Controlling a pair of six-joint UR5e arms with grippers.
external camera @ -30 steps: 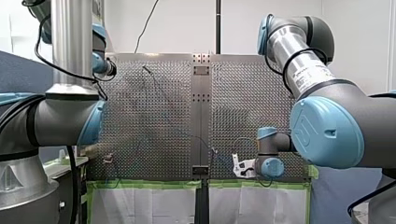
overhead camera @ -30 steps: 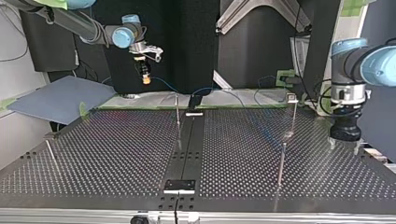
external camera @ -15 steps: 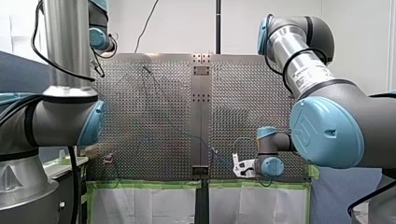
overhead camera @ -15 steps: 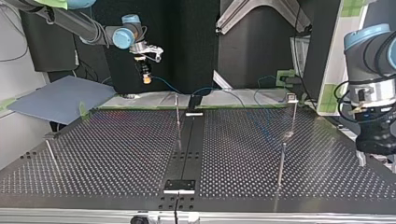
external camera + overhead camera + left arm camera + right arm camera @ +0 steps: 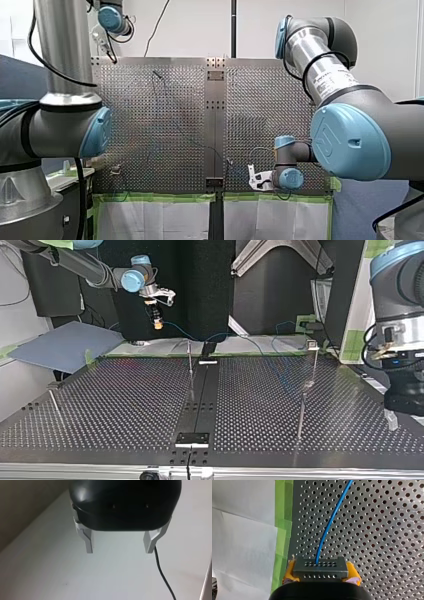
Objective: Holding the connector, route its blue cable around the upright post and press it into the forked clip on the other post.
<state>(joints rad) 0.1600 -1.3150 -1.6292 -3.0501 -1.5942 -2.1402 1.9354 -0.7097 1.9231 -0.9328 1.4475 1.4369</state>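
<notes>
Right wrist view first: my right gripper [image 5: 321, 573] has its yellow pads [image 5: 290, 570] clamped on both ends of the dark grey rectangular connector [image 5: 320, 567], the block with rows of small holes across its face. The jaws are only as far apart as that block is wide, and it fills the gap completely. The thin blue cable [image 5: 331, 521] comes out of the connector's face and arcs away over the perforated metal table [image 5: 384, 532], with green tape [image 5: 283, 517] and white paper [image 5: 242, 530] along the table's edge.

In the top view, the right gripper [image 5: 156, 317] hangs in the air past the table's far edge, at the view's left. The cable [image 5: 182, 333] droops from it towards the thin upright metal post [image 5: 190, 362] by the centre strip. The clip-topped post [image 5: 313, 360] stands well apart, at the view's right. I cannot tell whether the cable touches either post.

My left gripper [image 5: 120, 548] has its pale metal fingers [image 5: 88, 540] spread wide with nothing between them. A thin black cord [image 5: 162, 577] runs just beside one finger.
</notes>
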